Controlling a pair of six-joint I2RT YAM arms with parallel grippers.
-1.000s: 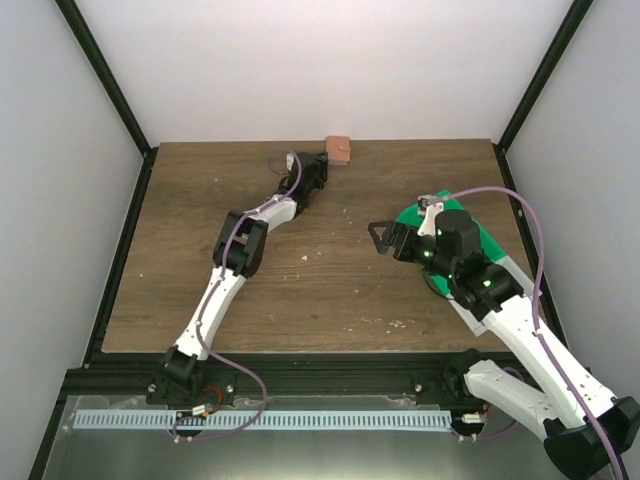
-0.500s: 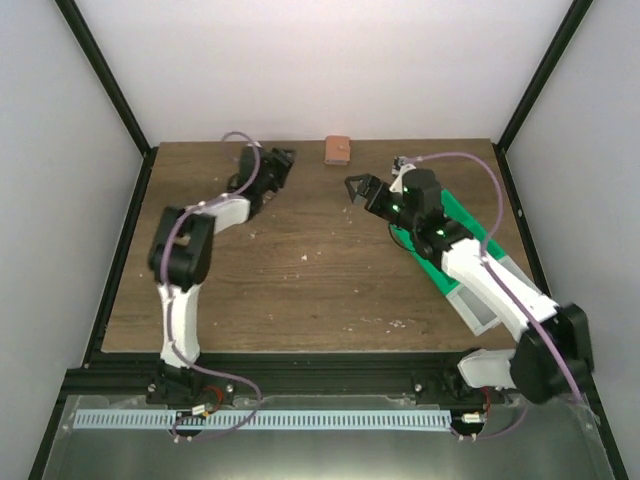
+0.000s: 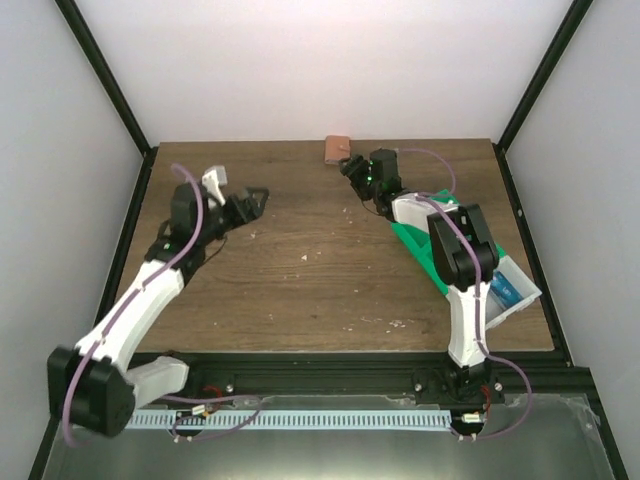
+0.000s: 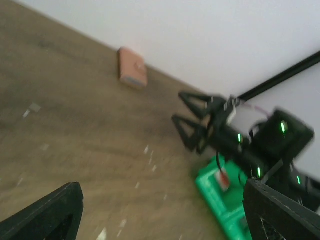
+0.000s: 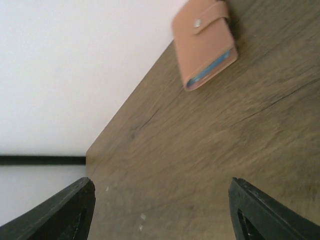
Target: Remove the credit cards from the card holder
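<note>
The card holder (image 3: 338, 149) lies folded shut at the table's back edge. It is tan-pink with a snap tab, and light blue lining shows at its edge (image 5: 204, 44); it also shows in the left wrist view (image 4: 132, 67). My right gripper (image 3: 352, 172) hovers just right of and in front of it, open, with only bare wood between its fingers (image 5: 160, 210). My left gripper (image 3: 256, 200) stands open and empty over the left half of the table (image 4: 165, 220). A red and white credit card (image 4: 223, 179) lies in the green tray.
The green compartment tray (image 3: 425, 240) lies at the right, under the right forearm. A blue flat piece (image 3: 505, 290) sits in its pale near end. The enclosure's white walls and black frame posts (image 3: 110, 90) border the table.
The left arm has swung away from the card holder to the left side, its jaws opening. The right arm has moved from above the tray up to the card holder.
</note>
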